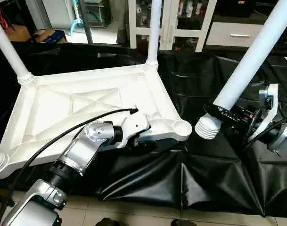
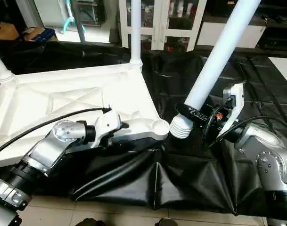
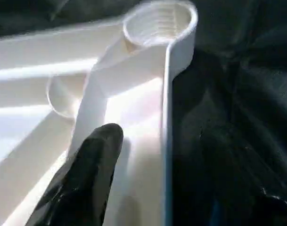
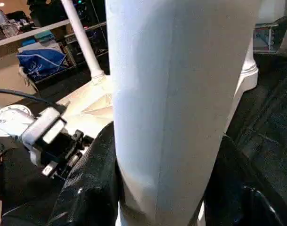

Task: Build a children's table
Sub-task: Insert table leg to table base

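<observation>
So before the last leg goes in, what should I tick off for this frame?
1. Long tapered white tube leg held by right gripper: ok.
2. Leg's ribbed end beside the open round corner socket, not yet over it: not ok.
3. Socket free of obstruction: ok.
4. Left gripper at the white plastic square top's near edge: ok; firm hold: cannot tell.
5. Three other legs seated: ok.
</observation>
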